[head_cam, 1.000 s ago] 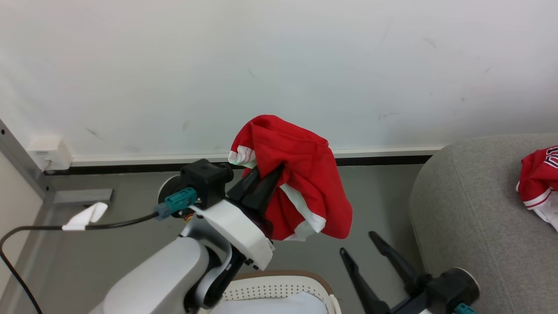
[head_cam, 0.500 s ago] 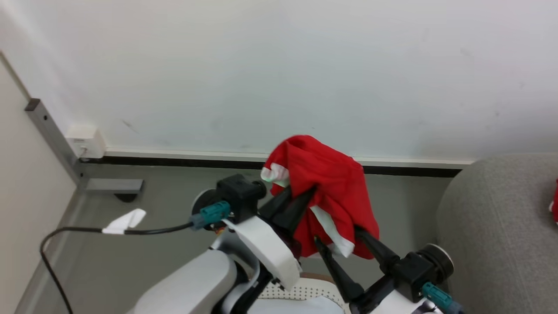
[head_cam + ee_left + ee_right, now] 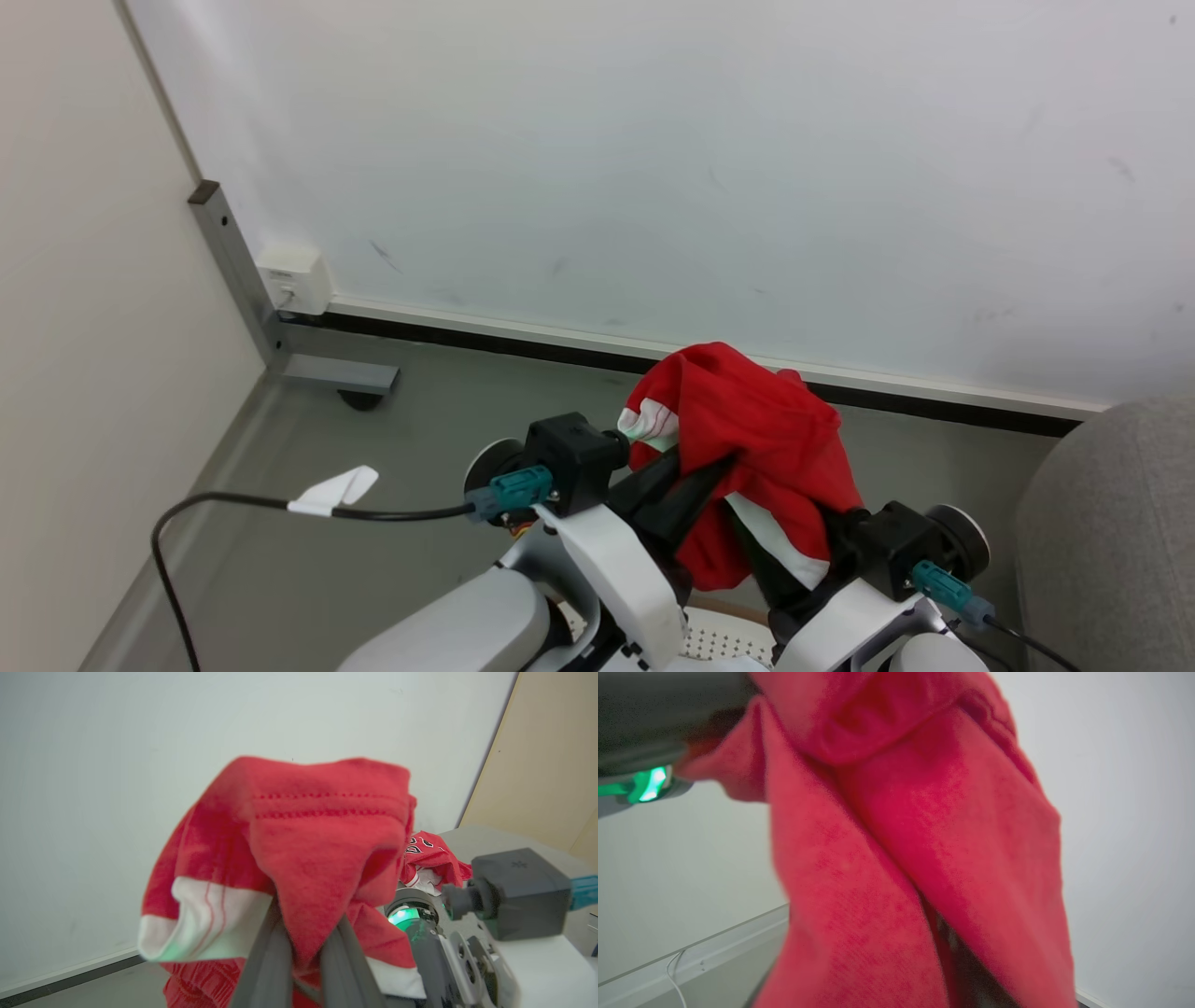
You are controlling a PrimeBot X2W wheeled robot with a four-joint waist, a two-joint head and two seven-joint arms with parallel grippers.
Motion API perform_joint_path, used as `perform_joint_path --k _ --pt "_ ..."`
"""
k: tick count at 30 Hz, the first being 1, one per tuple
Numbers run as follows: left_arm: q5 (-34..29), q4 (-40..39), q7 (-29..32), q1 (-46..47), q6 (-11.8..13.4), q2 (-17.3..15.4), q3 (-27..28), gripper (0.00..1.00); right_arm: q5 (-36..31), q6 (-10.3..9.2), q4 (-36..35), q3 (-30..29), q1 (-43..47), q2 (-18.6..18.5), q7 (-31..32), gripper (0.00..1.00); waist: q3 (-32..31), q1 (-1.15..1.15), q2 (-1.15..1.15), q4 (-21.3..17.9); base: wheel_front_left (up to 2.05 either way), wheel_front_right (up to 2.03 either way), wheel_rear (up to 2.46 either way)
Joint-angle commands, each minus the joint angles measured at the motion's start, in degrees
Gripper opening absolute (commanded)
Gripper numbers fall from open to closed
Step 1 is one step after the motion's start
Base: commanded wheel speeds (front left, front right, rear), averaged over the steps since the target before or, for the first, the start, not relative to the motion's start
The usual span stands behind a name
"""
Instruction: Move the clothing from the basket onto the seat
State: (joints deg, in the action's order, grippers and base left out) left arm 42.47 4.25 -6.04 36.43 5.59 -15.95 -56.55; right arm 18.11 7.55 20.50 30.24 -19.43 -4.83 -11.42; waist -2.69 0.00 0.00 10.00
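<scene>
My left gripper [image 3: 714, 464] is shut on a red garment [image 3: 747, 420] with white panels and holds it up in the air above the basket [image 3: 711, 640], whose perforated white rim peeks out at the bottom edge. The left wrist view shows the gripper [image 3: 303, 952] pinching a fold of the cloth [image 3: 317, 830]. My right gripper [image 3: 794, 546] is pushed into the garment's lower hang. Its dark fingers stand apart on either side of the fold, their tips hidden by the cloth [image 3: 896, 858]. The grey seat [image 3: 1111, 532] is at the right, and a second red jersey [image 3: 427, 856] lies on it.
A white wall with a dark baseboard runs behind. At the left are a wall socket box [image 3: 294, 277] and a grey metal post with a foot [image 3: 327, 371]. A black cable with a white tag [image 3: 331, 490] trails over the grey floor.
The head camera has swung left, shifting the seat toward the right edge. My right gripper has moved across to straddle the garment's lower fold. My left gripper keeps its hold.
</scene>
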Motion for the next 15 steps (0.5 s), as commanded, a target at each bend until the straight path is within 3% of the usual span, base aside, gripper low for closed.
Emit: perform_joint_path --k 1,15 --pt "0.3 -0.2 0.2 -0.6 0.2 -0.2 0.0 0.0 1.1 -0.13 0.9 0.2 -0.6 -0.2 0.1 0.0 -0.3 0.0 0.0 0.7 0.0 0.0 0.0" --pt "0.5 -1.0 0.3 -1.6 0.9 -0.5 -0.6 0.0 3.9 -0.13 3.0 -1.1 -2.0 -0.9 -1.7 0.0 -0.4 0.0 0.0 -0.5 0.0 0.0 0.0"
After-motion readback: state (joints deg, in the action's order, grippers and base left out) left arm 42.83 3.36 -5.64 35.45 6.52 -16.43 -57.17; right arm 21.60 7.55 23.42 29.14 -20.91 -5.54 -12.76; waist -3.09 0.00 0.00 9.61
